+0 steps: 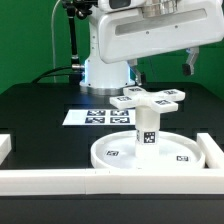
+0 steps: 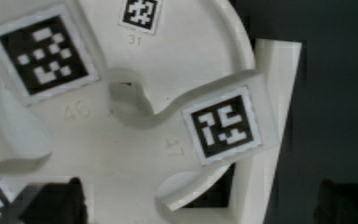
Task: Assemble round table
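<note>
The round disc point(image 1: 110, 155) lies flat on the black table. The short leg point(image 1: 147, 128) stands upright at its centre. The cross-shaped foot point(image 1: 150, 98) sits on top of the leg. My gripper point(image 1: 162, 66) hangs open and empty just above the foot, not touching it. In the wrist view the foot point(image 2: 123, 110) with its square tags fills the picture, and the disc's rim point(image 2: 279, 75) shows beyond it. My gripper point(image 2: 194, 205) has one dark fingertip point(image 2: 43, 200) over the foot and one out past its side, spread wide.
The marker board point(image 1: 98, 116) lies behind the disc. White rail bars run along the front point(image 1: 50, 181), at the exterior view's right point(image 1: 214, 150) and at its left point(image 1: 4, 147). The robot's base point(image 1: 105, 70) stands at the back.
</note>
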